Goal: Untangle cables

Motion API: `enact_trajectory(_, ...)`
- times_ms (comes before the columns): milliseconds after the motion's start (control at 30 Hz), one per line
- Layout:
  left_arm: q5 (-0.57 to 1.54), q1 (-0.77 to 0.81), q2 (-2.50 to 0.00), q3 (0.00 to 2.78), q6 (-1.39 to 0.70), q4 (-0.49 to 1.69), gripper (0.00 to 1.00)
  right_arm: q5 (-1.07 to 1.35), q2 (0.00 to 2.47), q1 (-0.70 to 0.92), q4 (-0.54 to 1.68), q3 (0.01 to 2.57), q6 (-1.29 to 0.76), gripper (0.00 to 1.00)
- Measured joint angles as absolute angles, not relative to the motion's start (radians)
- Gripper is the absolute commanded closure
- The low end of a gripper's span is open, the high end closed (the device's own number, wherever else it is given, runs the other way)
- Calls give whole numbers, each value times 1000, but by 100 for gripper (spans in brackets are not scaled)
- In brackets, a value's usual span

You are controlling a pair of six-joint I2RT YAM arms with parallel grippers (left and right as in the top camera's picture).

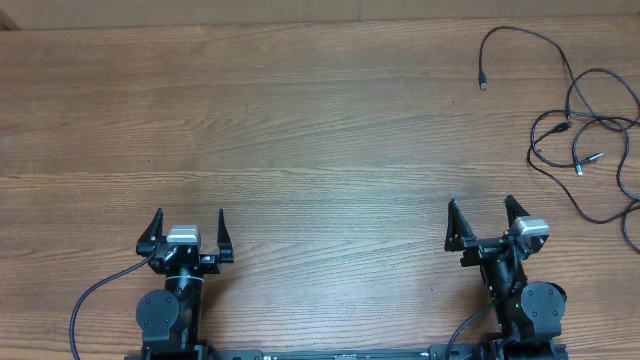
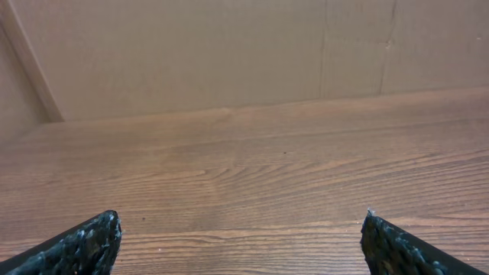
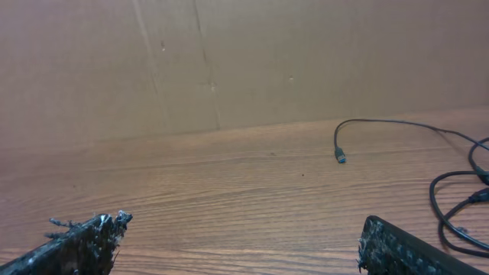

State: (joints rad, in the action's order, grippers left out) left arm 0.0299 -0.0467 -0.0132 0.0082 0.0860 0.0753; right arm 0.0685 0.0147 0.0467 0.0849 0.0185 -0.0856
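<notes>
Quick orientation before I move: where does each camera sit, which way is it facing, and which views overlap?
Overhead: above the table, looking straight down; left gripper and right gripper open at the bottom, cables far right.
Left wrist: behind the left gripper, facing forward across the wood to a cardboard wall; its two fingertips show.
Right wrist: same facing; its fingertips show, cables at right.
Shared: overhead and right wrist both see the plug end of a cable.
</notes>
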Motion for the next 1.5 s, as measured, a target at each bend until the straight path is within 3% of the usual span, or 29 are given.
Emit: enact_trajectory(1500, 30, -47, -13, 8, 86, 75, 0, 82, 15, 67, 89, 19, 46, 0)
